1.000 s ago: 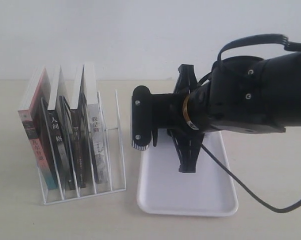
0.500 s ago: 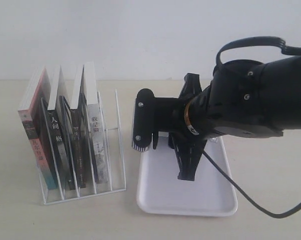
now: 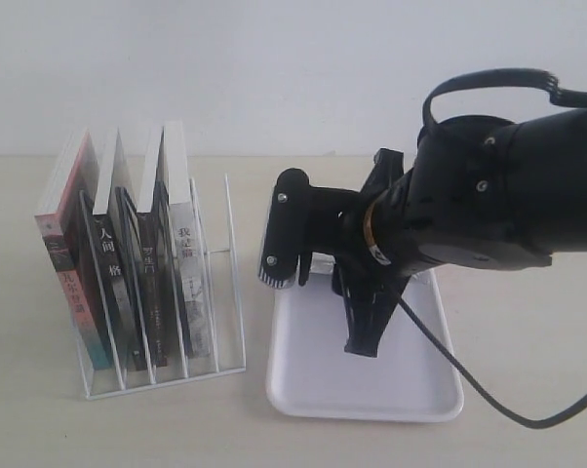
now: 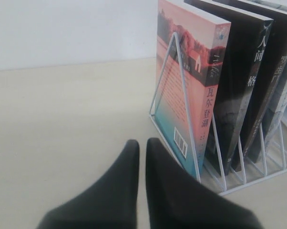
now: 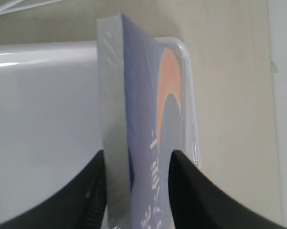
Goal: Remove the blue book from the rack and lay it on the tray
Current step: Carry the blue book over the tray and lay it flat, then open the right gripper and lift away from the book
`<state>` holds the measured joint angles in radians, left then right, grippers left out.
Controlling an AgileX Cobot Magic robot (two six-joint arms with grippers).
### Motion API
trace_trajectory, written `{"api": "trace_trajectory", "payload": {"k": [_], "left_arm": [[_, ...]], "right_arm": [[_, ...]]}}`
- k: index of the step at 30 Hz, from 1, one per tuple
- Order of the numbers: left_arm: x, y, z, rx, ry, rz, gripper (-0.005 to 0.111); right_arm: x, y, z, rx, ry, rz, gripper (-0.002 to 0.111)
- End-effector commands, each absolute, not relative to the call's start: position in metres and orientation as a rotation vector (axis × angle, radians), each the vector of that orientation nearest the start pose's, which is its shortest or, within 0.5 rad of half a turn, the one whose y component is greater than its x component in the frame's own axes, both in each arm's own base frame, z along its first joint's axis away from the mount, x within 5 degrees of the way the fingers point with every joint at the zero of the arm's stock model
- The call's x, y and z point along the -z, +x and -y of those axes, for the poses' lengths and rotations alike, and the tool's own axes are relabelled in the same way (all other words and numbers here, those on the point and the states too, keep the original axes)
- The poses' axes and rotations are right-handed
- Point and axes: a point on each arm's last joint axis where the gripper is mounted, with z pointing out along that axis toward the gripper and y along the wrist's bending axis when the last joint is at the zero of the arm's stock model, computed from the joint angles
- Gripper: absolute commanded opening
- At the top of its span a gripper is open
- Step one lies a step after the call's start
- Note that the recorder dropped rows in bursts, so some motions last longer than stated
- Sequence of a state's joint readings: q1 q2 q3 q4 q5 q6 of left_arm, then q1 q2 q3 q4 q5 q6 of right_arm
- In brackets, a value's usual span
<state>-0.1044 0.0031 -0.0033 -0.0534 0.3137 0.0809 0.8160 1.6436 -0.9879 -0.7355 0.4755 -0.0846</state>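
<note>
The blue book (image 5: 148, 119), with its orange crescent and white title, stands on edge between the fingers of my right gripper (image 5: 138, 155), which is part open around it. It stands on the white tray (image 5: 48, 95), near the tray's rim. In the exterior view the right gripper (image 3: 364, 336) points down over the tray (image 3: 313, 390), and the arm hides the book. The white wire rack (image 3: 230, 292) stands to the left, its right-hand slots empty. My left gripper (image 4: 142, 143) is shut on nothing, low over the table beside the rack (image 4: 174, 57).
The rack holds a pink-and-teal book (image 4: 186, 95), black-spined books (image 4: 243, 81) and a grey-spined book (image 3: 188, 283). A black cable (image 3: 489, 390) trails from the right arm across the tray's right side. A white wall stands behind the table.
The right wrist has turned and shifted a little to the right over the tray, so the gripper tilts more. The rack and its books have not moved.
</note>
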Motion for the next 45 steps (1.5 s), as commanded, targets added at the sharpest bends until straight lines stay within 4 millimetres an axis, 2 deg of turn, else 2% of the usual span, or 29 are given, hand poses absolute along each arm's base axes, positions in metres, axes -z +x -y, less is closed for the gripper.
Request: {"api": "trace_trajectory", "payload": {"k": [1, 13, 29, 35, 37, 42, 45], "left_arm": [[-0.185, 0.054, 0.007, 0.07, 0.124, -1.794, 0.005], [-0.185, 0.054, 0.007, 0.07, 0.124, -1.794, 0.005], [-0.185, 0.054, 0.007, 0.07, 0.124, -1.794, 0.005], [-0.185, 0.054, 0.007, 0.07, 0.124, -1.794, 0.005], [-0.185, 0.054, 0.007, 0.07, 0.124, -1.794, 0.005], [-0.185, 0.054, 0.007, 0.07, 0.124, -1.794, 0.005], [-0.185, 0.054, 0.007, 0.07, 0.124, -1.794, 0.005]], "right_arm": [[-0.219, 0.248, -0.22, 0.36, -1.632, -1.875, 0.039], [-0.262, 0.234, -0.208, 0.278, -1.491, -1.859, 0.039], [-0.272, 0.229, -0.201, 0.282, -1.442, -1.892, 0.039], [-0.276, 0.224, -0.199, 0.198, -1.36, -1.964, 0.039], [-0.277, 0.222, -0.199, 0.163, -1.326, -1.989, 0.039], [-0.276, 0.222, -0.2, 0.02, -1.033, -2.155, 0.039], [-0.276, 0.222, -0.2, 0.014, -1.019, -2.162, 0.039]]}}
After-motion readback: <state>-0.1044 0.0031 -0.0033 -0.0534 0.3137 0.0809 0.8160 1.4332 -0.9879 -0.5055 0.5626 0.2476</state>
